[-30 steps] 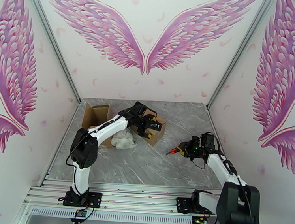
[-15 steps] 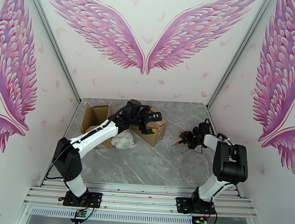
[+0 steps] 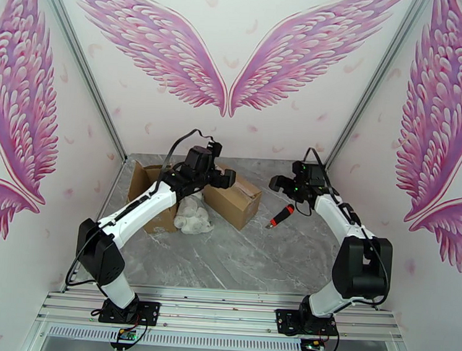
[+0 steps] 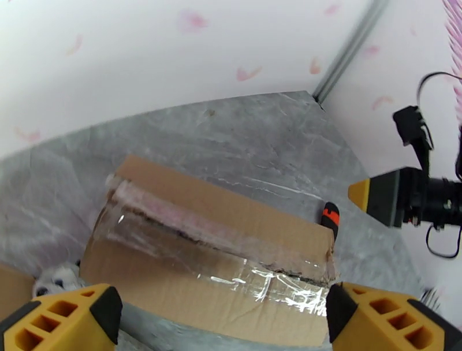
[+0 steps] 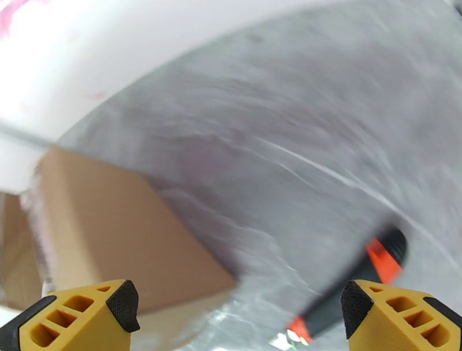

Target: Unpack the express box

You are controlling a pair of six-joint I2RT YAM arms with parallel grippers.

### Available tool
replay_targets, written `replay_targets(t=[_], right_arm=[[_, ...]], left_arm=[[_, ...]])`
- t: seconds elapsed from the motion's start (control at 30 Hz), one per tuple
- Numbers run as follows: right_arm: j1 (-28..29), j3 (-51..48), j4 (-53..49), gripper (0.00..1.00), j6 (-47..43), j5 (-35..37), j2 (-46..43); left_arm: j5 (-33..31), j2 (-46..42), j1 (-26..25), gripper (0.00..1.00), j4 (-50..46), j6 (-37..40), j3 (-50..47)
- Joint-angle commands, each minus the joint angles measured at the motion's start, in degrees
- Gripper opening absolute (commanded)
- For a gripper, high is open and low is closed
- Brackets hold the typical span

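Tape (image 4: 190,257), clear and wrinkled, runs along the top seam of the express box (image 4: 222,228), and the seam looks ragged beneath it, with a faint pink showing in the slit. In the top view the box (image 3: 233,200) is a brown carton lying a little left of centre on the grey marbled table (image 3: 257,261), turned at an angle to the table edges, its flaps down. The left tool (image 3: 221,177) hangs just above the box's far upper corner; in the left wrist view its yellow fingers (image 4: 63,320) sit at the bottom corners of the frame, spread wide to either side of the box's near edge, and whether they touch the cardboard cannot be told. A white plush toy lies against the box's left side, and beyond it, at the left edge of the table, stands a second carton (image 3: 147,181) with its flaps open. Right of the express box and apart from it, a red and black cutter (image 3: 279,216) lies on the table. The right tool (image 3: 280,183) hovers above and behind the cutter, near the back wall; in the blurred right wrist view its fingers (image 5: 75,314) are likewise spread wide, with the cutter (image 5: 352,277) at lower right and the express box (image 5: 115,231) at left.
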Motion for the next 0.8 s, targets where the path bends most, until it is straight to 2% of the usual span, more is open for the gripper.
replay_targets(t=[0.0, 0.07, 0.23, 0.4, 0.6, 0.77], right_arm=[[3.45, 5.93, -6.0, 0.99, -7.07, -3.87, 5.19], [4.81, 8.16, -7.27, 1.0, -7.96, -5.51, 7.48], [6.31, 7.16, -6.95, 0.92, -6.82, -13.07, 7.47], [8.77, 1.51, -8.51, 0.74, -4.79, -12.77, 3.58], [14.56, -9.04, -7.29, 0.61, 2.87, -4.61, -6.57], [20.89, -17.74, -2.39, 0.63, 12.84, 8.09, -15.18]], left_arm=[[5.4, 3.41, 1.68, 0.98, -3.59, -15.21, -1.24], [8.57, 4.87, 2.16, 0.97, -2.24, -17.06, -1.7], [12.42, 8.98, 2.25, 0.97, -1.6, -17.89, 0.63], [14.19, 12.7, 2.26, 0.97, -3.69, -17.5, 4.55], [13.72, 16.62, 2.11, 0.97, -9.78, -13.77, 10.93], [11.24, 19.58, 1.28, 0.97, -17.44, -10.38, 17.12]])
